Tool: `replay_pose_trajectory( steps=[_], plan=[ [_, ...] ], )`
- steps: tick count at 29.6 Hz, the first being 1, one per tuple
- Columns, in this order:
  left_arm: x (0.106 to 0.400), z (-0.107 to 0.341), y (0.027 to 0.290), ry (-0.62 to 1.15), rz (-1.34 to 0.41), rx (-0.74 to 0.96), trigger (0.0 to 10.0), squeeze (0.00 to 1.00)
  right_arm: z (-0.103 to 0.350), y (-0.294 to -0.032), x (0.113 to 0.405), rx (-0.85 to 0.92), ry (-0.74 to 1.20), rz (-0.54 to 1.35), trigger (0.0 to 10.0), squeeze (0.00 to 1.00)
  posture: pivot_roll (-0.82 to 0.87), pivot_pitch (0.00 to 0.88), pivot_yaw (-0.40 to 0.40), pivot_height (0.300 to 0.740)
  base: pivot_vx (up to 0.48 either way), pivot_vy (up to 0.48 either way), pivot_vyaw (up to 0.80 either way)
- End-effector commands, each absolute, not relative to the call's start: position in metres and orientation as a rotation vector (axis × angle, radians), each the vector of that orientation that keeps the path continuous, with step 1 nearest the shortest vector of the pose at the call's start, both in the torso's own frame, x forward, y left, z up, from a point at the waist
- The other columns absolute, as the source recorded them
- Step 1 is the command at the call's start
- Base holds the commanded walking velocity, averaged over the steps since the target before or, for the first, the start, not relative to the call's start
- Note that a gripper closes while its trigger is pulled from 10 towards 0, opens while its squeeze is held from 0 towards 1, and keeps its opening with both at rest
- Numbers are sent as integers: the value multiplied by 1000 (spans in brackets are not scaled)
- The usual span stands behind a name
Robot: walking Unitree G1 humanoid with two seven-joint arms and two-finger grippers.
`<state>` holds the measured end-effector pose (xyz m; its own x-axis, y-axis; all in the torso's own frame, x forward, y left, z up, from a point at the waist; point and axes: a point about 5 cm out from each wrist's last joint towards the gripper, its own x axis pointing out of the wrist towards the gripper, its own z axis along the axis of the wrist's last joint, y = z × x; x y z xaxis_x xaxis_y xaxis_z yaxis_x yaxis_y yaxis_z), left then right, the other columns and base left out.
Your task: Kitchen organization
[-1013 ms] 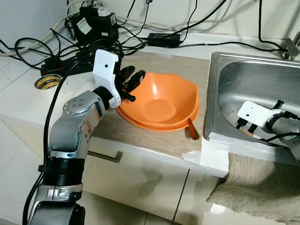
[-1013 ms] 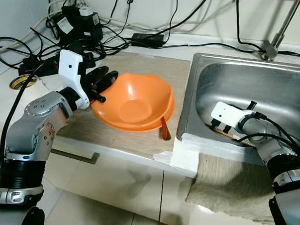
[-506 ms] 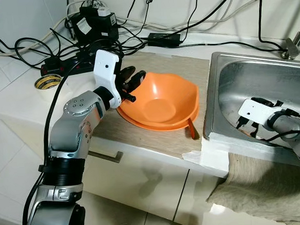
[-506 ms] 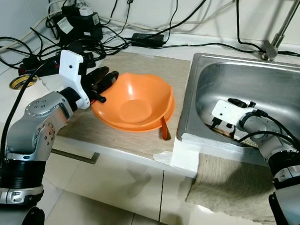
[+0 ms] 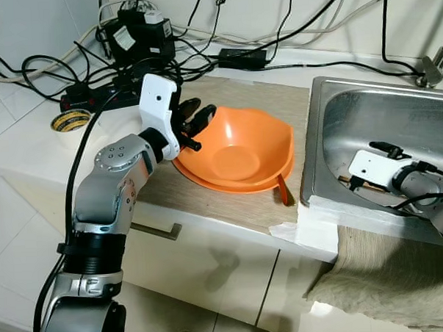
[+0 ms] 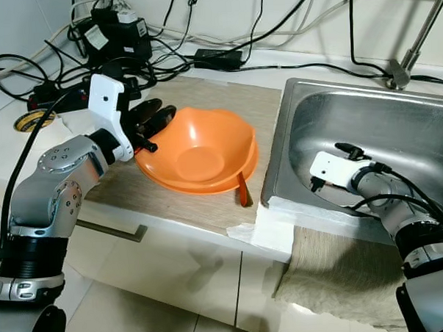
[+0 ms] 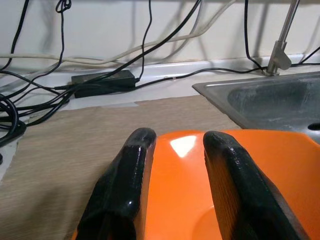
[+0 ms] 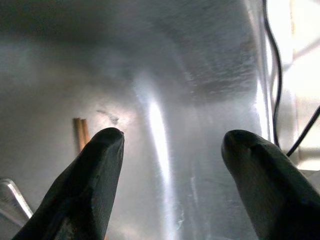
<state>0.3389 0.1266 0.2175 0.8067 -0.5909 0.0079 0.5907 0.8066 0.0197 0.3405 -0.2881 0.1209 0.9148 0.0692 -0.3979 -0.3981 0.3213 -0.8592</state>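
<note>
Orange bowl (image 5: 239,152): on the tan mat (image 5: 274,97) of the table (image 5: 29,141), just beside the sink (image 5: 396,114), tilted up slightly on its near-left side.

Left claw (image 7: 175,150): fingers straddle the bowl's rim, one on each side, apparently clamped on it, presumably to steady or lift the bowl.

Right claw (image 8: 170,145): inside the sink, fingers spread wide and empty, aimed at the steel floor where thin wooden sticks (image 8: 80,132), likely chopsticks, lie near one fingertip; judged to be lining up a pick.

Brown utensil (image 5: 283,190): on the mat against the bowl's near edge.

Also present: cables (image 5: 129,63), tape roll (image 5: 69,120), cloth (image 5: 373,270) hanging over the table front.
</note>
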Motion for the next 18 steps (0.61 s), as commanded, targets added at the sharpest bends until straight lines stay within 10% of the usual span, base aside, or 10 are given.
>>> replay_pose_trajectory(
  steps=[1, 2, 18],
  plan=[
    [340, 218, 126, -10, -641, 22, 10000, 0, 132, -284, 347, -1214, 261, 296, 10000, 118, 2, 0, 23, 740, 0, 0, 0],
    [341, 218, 126, -10, -641, 22, 10000, 0, 136, -281, 350, -1189, 244, 286, 10000, 0, 2, 0, 23, 740, 0, 0, 0],
    [344, 222, 128, -18, -628, 39, 10000, 0, 206, -242, 385, -277, -17, 133, 10000, 0, 7, 0, 36, 740, 0, 0, 0]
  ],
)
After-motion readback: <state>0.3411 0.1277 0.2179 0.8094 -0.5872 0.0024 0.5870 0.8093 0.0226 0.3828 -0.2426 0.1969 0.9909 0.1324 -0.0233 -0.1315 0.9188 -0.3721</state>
